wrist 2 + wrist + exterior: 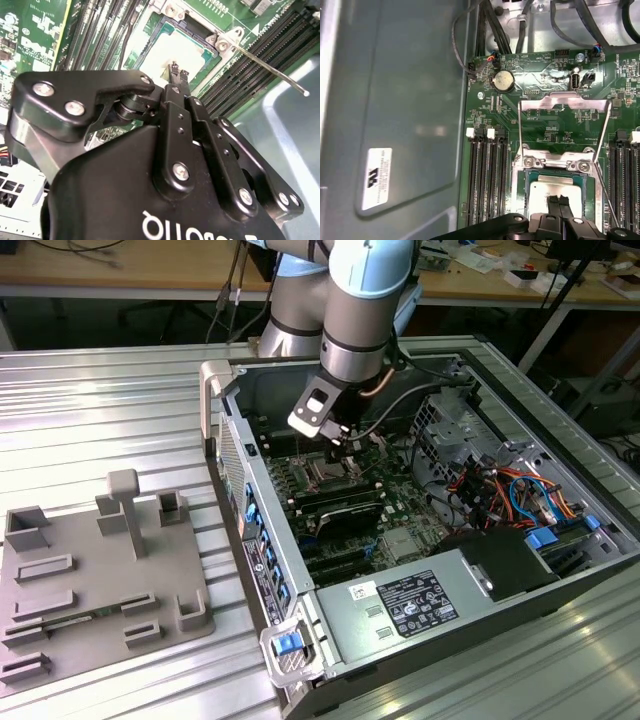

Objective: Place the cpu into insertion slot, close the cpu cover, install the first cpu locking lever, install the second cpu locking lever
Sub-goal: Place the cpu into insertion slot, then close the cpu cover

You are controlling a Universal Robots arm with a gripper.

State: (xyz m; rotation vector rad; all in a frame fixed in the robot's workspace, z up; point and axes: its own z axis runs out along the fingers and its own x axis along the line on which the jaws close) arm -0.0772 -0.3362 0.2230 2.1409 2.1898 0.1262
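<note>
The fingers [553,207], pressed together, sit over the cpu [540,192]. It lies in the insertion slot [524,197], cpu cover [565,102] open.

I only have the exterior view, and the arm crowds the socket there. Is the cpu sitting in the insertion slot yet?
Observer: Yes. In both wrist views the cpu lies flat inside the insertion slot, silver top facing up.
Operator: Good. From here I can't tell if the cpu cover is down on it. Is it?
Observer: It looks not. In the first wrist view the cpu cover appears tilted up on its hinge, away from the cpu, with the green motherboard visible through its cut-out.
</note>
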